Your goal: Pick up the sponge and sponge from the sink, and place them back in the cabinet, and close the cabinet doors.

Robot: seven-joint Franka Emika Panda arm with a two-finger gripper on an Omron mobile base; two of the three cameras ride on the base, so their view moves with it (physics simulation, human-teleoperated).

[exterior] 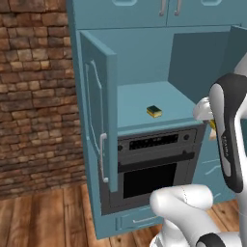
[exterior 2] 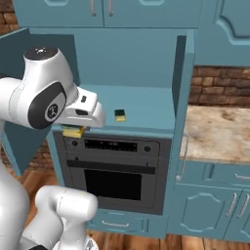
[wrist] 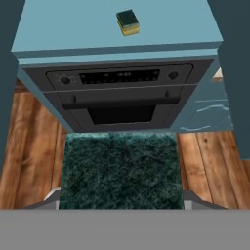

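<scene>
Dark green scouring face of the second sponge (wrist: 121, 171) sits low-centre in the hand view, clamped in the gripper (exterior 2: 74, 131). First sponge (wrist: 127, 22) rests on the cabinet (exterior: 144, 103) shelf, upper centre, straight ahead; held one sits below shelf lip, before the oven (exterior 2: 114, 171).

Two sponges — one on the shelf (exterior: 154, 111), one held (wrist: 121, 171), two open cabinet doors (exterior: 99, 125), one oven (exterior: 154, 164)

shelf (exterior: 140, 103): teal, in cabinet | on it: one sponge (exterior: 154, 111)
</scene>
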